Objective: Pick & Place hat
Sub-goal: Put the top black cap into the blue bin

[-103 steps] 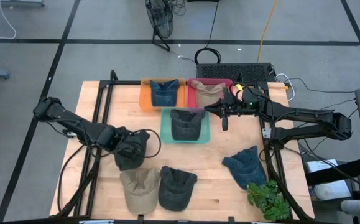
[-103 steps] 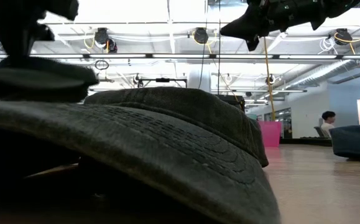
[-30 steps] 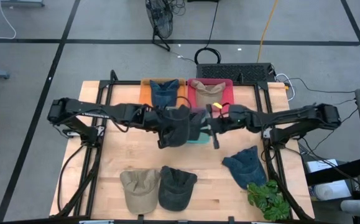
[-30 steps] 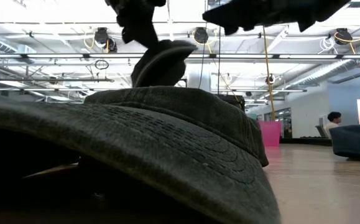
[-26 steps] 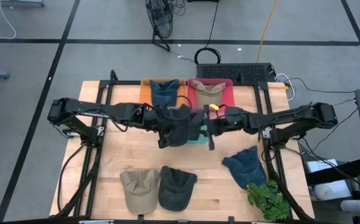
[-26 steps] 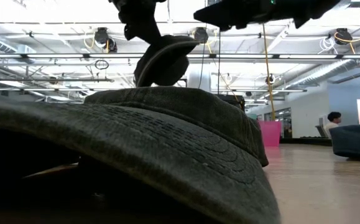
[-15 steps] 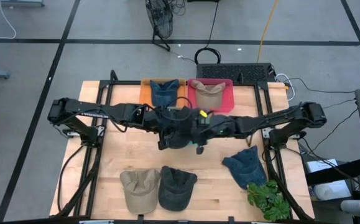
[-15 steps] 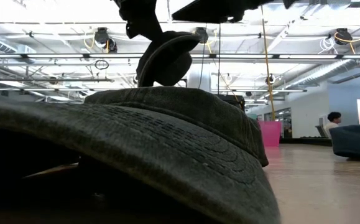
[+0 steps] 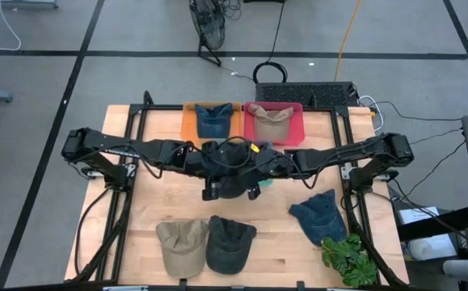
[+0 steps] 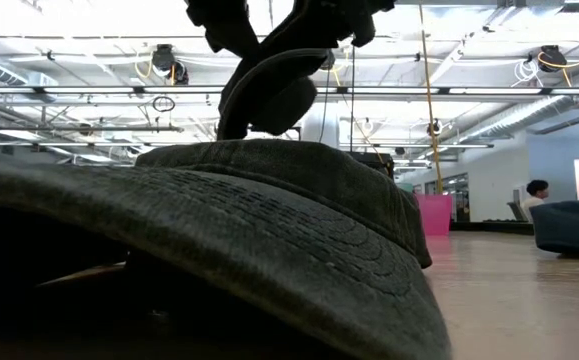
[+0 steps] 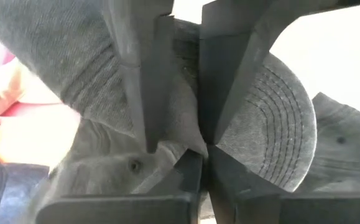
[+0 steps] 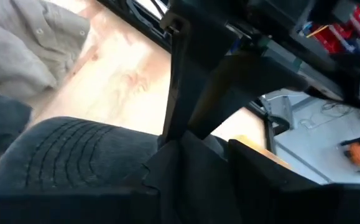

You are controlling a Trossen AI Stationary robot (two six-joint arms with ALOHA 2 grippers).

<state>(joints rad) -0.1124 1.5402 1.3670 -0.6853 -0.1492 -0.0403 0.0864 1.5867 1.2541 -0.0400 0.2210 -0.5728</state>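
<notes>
Three caps already sit in the orange, red and teal trays (image 9: 212,130), the left gripper (image 9: 215,172) hangs clamped on a dark grey cotton cap (image 9: 232,179) over the teal one, the right gripper (image 9: 252,171) spread beside it (three caps (image 9: 232,241) remain).

Both arms meet mid-table, the left gripper (image 9: 214,168) and right gripper (image 9: 254,171) on one held hat (image 9: 232,179). Two bins (image 9: 273,123) with hats sit at 12 o'clock. Two more hats (image 9: 207,245) lie at 6, another hat (image 9: 318,217) plus a plant (image 9: 348,259) around 4.
</notes>
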